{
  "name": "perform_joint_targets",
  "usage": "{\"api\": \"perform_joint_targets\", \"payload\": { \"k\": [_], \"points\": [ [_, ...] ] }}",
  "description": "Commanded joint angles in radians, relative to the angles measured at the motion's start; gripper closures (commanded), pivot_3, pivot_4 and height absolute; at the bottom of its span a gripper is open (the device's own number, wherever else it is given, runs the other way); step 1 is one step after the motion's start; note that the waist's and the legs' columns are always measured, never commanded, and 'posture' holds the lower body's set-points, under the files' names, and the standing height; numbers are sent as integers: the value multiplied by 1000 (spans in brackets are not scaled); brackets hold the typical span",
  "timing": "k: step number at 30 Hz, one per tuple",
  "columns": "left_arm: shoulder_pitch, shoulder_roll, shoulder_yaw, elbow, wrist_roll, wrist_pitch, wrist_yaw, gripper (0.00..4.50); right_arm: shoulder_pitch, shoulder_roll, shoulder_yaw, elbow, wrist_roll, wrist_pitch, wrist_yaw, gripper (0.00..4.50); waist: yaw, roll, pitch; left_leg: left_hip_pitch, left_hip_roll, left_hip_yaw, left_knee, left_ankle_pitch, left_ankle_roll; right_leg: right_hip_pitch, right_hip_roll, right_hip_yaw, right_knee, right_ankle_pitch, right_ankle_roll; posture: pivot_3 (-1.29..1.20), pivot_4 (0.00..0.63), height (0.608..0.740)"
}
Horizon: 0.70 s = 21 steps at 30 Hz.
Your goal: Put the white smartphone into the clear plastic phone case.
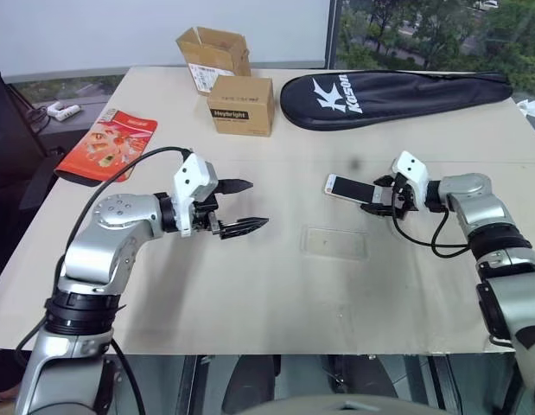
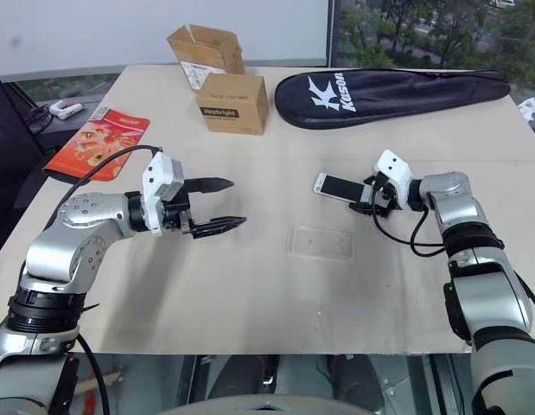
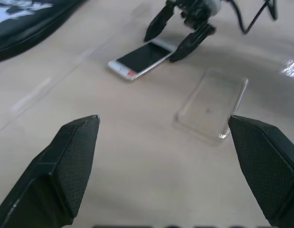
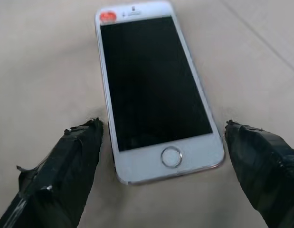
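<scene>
Both jaws wide, right gripper (image 1: pixel 381 195) straddling flat white dark-screened smartphone (image 1: pixel 351 188) at frame right, clear plastic case (image 1: pixel 334 243) lower centre, left gripper (image 1: pixel 243 207) empty at left.

Even, soft daylight enters from the windows (image 1: pixel 423 30) behind the table (image 1: pixel 276 285); shadows are faint. Both wrist views are slightly blurred.

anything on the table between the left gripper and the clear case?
Nothing: bare table between the left gripper and the clear plastic phone case, as both eye views show.
</scene>
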Motion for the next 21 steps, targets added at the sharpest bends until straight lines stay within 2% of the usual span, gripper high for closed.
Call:
{"api": "perform_joint_targets", "payload": {
  "k": [1,5,7,10,12,18,21],
  "points": [
    [8,25,19,-70,14,18,39,0,-31,10,15,74,-34,-45,3,109,-5,0,0,0,0,0,0,0,0,0,0,0,0,0,0,0,150,740],
    [24,34,13,-91,32,30,65,0,-43,20,30,125,-55,-78,24,109,-14,0,0,2,0,0,0,0,0,0,0,1,3,0,0,0,150,740],
    [32,38,11,-94,37,30,67,0,-45,20,40,139,-69,-97,35,480,-16,0,0,2,0,0,0,0,0,0,0,1,3,0,0,0,150,740],
    [38,40,13,-94,41,31,68,0,-46,18,47,155,-81,-112,37,1511,-17,-1,-1,2,0,0,0,0,0,0,0,1,3,0,0,0,150,740],
    [41,42,10,-91,45,27,67,0,-48,18,46,162,-82,-115,38,1995,-18,-3,-2,5,0,0,1,0,0,2,0,1,3,0,0,0,150,740],
    [44,43,5,-81,49,18,59,0,-45,13,40,165,-83,-115,35,4426,-18,-3,-2,19,0,1,1,0,0,17,0,2,2,-2,-3,0,150,740],
    [41,41,3,-72,52,11,54,0,-44,14,26,166,-74,-111,19,4426,-18,-3,-2,19,0,1,1,0,0,17,0,2,2,-2,-4,0,150,740]
  ]
}}
